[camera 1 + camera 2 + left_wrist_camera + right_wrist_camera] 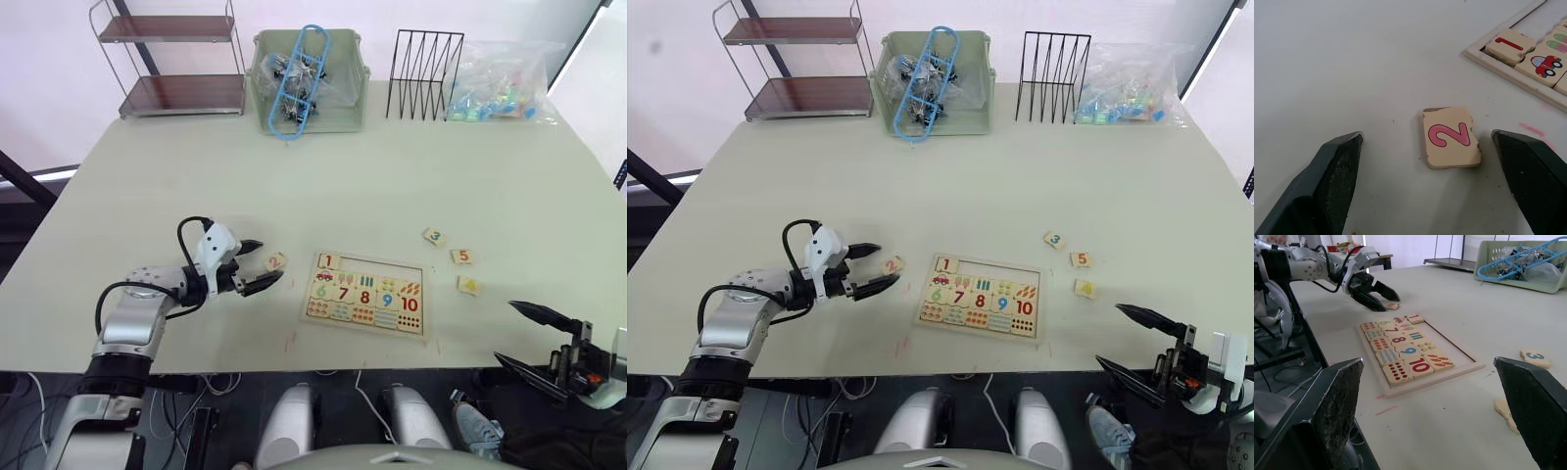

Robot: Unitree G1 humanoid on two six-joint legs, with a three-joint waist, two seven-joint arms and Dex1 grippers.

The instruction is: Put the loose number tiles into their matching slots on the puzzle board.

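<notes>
So far one tile's home: the 1 sits in the first slot of the board, at the corner nearest the left gripper. The other four slots in that row look empty, so I'd call it one down, four to go.

The left gripper is spread wide with nothing in it, fingers either side of the 2, which lies flat on the table between them, not touching either finger. The board is just past the fingertips. Looks set up for a pinch on the 2, but it hasn't closed yet.

The right gripper is wide open too and empty, hanging off the near table edge. The 3, 5 and 4 lie loose ahead of it, beside the board's far end, well clear of its fingers.
</notes>
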